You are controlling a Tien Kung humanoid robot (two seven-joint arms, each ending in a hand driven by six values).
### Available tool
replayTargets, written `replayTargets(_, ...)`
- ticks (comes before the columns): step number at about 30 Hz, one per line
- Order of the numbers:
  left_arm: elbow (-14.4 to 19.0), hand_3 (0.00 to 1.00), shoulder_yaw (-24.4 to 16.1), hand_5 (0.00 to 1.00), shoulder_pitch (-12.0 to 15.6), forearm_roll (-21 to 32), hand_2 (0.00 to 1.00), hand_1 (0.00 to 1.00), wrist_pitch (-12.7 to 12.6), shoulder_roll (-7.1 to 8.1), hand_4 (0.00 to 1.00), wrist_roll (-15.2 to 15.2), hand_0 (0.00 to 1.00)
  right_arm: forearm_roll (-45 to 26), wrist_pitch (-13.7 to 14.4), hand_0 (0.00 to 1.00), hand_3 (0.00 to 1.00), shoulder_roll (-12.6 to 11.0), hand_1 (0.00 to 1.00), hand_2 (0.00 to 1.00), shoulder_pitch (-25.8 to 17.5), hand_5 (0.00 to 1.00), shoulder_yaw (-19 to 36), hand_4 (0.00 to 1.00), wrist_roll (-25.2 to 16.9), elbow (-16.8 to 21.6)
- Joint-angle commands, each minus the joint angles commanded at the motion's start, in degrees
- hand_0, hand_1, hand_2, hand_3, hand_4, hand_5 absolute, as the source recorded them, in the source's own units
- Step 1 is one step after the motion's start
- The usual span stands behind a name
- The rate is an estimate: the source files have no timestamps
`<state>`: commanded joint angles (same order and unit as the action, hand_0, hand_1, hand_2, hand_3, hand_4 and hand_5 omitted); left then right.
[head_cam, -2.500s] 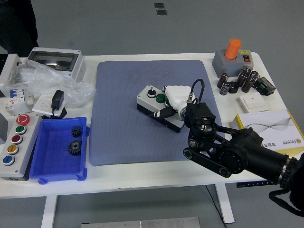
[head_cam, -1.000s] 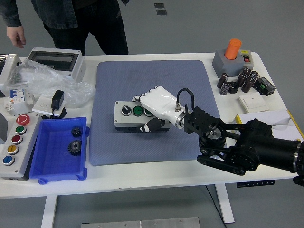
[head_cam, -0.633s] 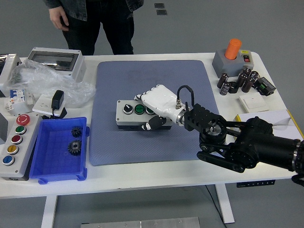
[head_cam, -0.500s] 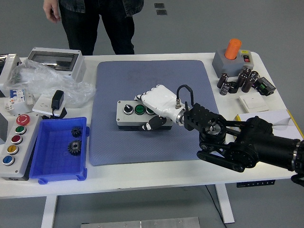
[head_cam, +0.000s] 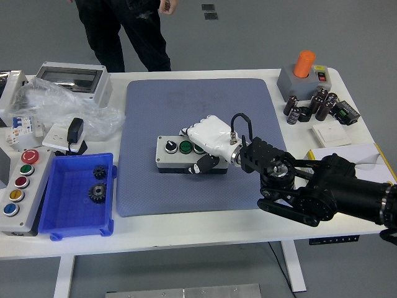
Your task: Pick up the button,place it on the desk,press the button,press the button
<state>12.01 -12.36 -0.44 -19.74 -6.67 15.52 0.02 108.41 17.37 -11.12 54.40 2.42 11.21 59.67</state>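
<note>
The grey rectangular button box (head_cam: 175, 154) with a black knob and green buttons lies near the middle of the blue-grey mat (head_cam: 186, 112) on the white bench (head_cam: 205, 226). The white right hand (head_cam: 208, 144) wraps its right end, fingers curled over top, thumb against the front.

This looks like a robotics lab or electrical workshop. A white table (head_cam: 186, 233) on a grey floor carries a blue mat (head_cam: 155, 186), a blue bin (head_cam: 74, 223) holding two gears (head_cam: 97, 184), a grey panel of coloured push buttons (head_cam: 18, 186), a cluster of black capacitors (head_cam: 310, 105), a clear-lidded enclosure (head_cam: 71, 81) and wall switches (head_cam: 332, 133). A person (head_cam: 124, 31) in dark clothes stands at the far side.
</note>
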Motion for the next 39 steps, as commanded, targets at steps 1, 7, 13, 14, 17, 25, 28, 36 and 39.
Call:
replayTargets(1, 0.0, 0.620, 0.0, 0.237, 0.0, 0.0, 0.584, 0.617, 0.0, 0.00, 0.721, 0.0, 0.575, 0.0, -0.1, 0.459, 0.526, 0.0, 0.655, 0.675, 0.0, 0.067, 0.0, 0.727, 0.0, 0.0)
replayTargets(7, 0.0, 0.619, 0.1, 0.234, 0.0, 0.1, 0.584, 0.617, 0.0, 0.03, 0.720, 0.0, 0.576, -0.4, -0.1, 0.508, 0.585, 0.0, 0.664, 0.689, 0.1, 0.122, -0.4, 0.754, 0.2, 0.1)
replayTargets(13, 0.0, 0.620, 0.1, 0.233, 0.0, 0.0, 0.584, 0.617, 0.2, 0.01, 0.720, 0.0, 0.575, -0.7, 0.0, 0.531, 0.649, 0.0, 0.670, 0.705, 0.1, 0.190, -0.7, 0.729, 0.5, 0.1)
replayTargets(14, 0.0, 0.620, 0.1, 0.233, 0.0, 0.0, 0.584, 0.617, 0.2, 0.00, 0.720, 0.0, 0.575, -0.8, 0.0, 0.531, 0.649, 0.0, 0.670, 0.705, 0.1, 0.190, -0.7, 0.729, 0.5, 0.1)
replayTargets(17, 0.0, 0.620, 0.1, 0.233, 0.0, 0.0, 0.584, 0.617, 0.2, -0.01, 0.720, 0.0, 0.575, -1.0, 0.0, 0.531, 0.649, 0.0, 0.670, 0.705, 0.2, 0.190, -0.9, 0.729, 0.7, 0.2)
replayTargets(25, 0.0, 0.619, 0.1, 0.232, 0.0, 0.0, 0.584, 0.617, 0.4, -0.04, 0.719, 0.0, 0.575, -2.1, -0.3, 0.531, 0.825, -0.1, 0.679, 0.727, 0.1, 0.239, -1.3, 0.807, 1.2, 0.0)
replayTargets(28, 0.0, 0.619, 0.1, 0.232, 0.0, 0.0, 0.584, 0.617, 0.5, -0.05, 0.719, -0.1, 0.575, -2.6, -0.2, 0.531, 0.825, -0.1, 0.679, 0.727, 0.1, 0.239, -1.5, 0.807, 1.4, 0.0)
replayTargets(36, 0.0, 0.619, 0.1, 0.230, 0.1, 0.0, 0.583, 0.617, 0.6, -0.08, 0.719, -0.1, 0.575, -3.6, -0.2, 0.523, 0.900, -0.1, 0.663, 0.723, 0.1, 0.379, -1.9, 0.937, 1.7, -0.1)
replayTargets(39, 0.0, 0.618, 0.2, 0.231, 0.0, 0.0, 0.582, 0.617, 0.7, -0.09, 0.717, -0.2, 0.575, -3.9, 0.1, 0.519, 0.998, -0.2, 0.662, 0.734, 0.1, 0.468, -2.1, 0.998, 1.7, -0.1)
